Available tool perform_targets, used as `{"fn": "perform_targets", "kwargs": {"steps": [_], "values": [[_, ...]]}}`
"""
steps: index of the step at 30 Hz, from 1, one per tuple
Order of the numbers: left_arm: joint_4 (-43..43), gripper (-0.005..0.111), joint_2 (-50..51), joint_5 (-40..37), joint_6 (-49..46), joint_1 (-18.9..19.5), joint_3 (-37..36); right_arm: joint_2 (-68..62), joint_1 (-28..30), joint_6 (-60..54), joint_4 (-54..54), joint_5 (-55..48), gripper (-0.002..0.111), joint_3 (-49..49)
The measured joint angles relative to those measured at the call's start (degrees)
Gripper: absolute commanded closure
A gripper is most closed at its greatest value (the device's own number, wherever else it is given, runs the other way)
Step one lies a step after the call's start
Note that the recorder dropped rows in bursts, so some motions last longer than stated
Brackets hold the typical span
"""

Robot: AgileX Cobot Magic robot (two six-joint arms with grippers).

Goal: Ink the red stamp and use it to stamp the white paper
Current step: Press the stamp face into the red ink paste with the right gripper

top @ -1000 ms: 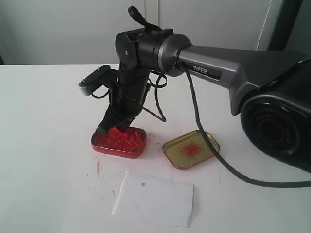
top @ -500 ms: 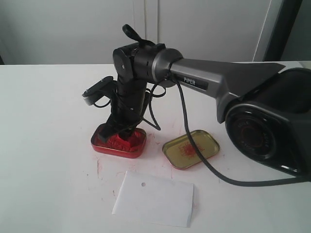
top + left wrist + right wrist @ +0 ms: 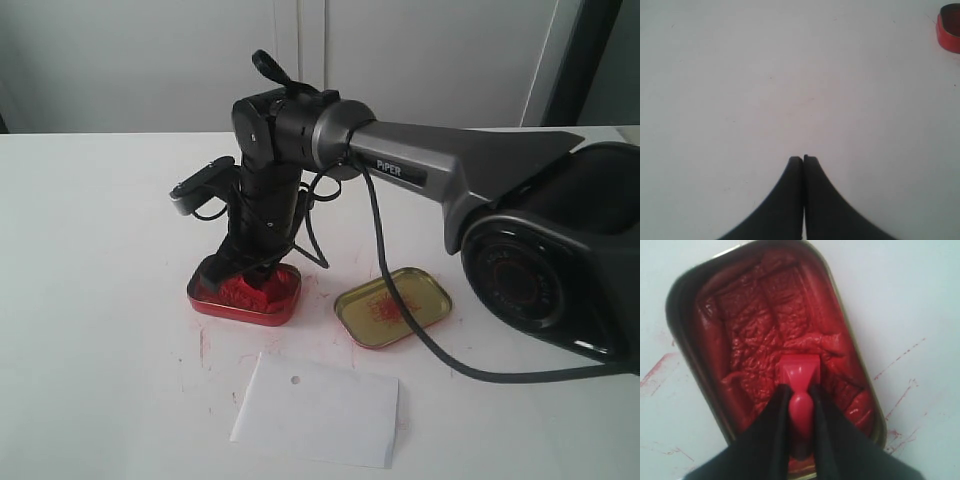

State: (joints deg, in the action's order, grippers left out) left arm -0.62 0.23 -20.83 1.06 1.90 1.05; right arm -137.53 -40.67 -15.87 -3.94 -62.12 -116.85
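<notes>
Fingers [image 3: 767, 435] of the right gripper [image 3: 800, 388], black and tapered, pinch the rounded knob of the red stamp [image 3: 800, 372]. Its glossy square base sits on the crumpled red paste [image 3: 755, 325] inside the rounded-rectangular red tin [image 3: 243, 308], left of centre in the exterior frame. To the right lies the shallow gold lid [image 3: 437, 297], smeared red inside. The flat white paper [image 3: 320, 412], with one punched hole, lies lower centre on the red-flecked white table [image 3: 90, 230]. The left gripper [image 3: 803, 160] has its smooth black fingers pressed together above bare tabletop.
</notes>
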Motion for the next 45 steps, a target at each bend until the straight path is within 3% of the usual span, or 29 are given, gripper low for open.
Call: {"fn": "perform_targets", "kwargs": {"steps": [45], "values": [[0.00, 0.107, 0.00, 0.00, 0.00, 0.00, 0.00, 6.58, -0.43, 0.80, 3.94, 0.59, 0.108, 1.48]]}}
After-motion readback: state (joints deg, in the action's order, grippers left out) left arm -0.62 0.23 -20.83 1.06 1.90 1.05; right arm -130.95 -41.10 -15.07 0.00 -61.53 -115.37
